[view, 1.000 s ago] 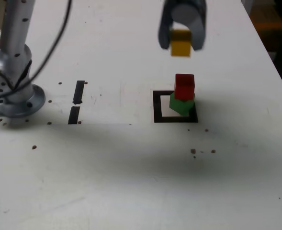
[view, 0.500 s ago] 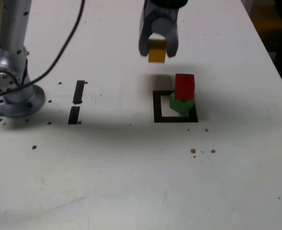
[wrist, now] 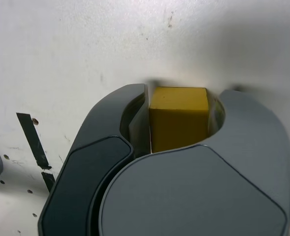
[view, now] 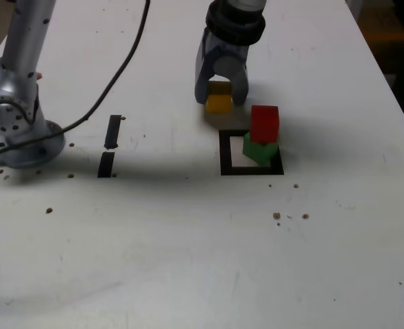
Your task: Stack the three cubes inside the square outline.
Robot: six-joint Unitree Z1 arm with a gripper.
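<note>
The yellow cube (view: 219,103) (judged light, rigid, smooth-faced, best pinched on opposite flat sides) is bracketed on the desk (view: 188,240) by the tool (view: 220,94), whose grip cannot be told.

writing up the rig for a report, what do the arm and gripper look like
The arm is a silver-grey metal column dotted with dark screw holes, on a round flanged base. A black cable loops across from it. The gripper has a dark ribbed collar and two broad, curved, smooth grey-blue jaws.
</note>
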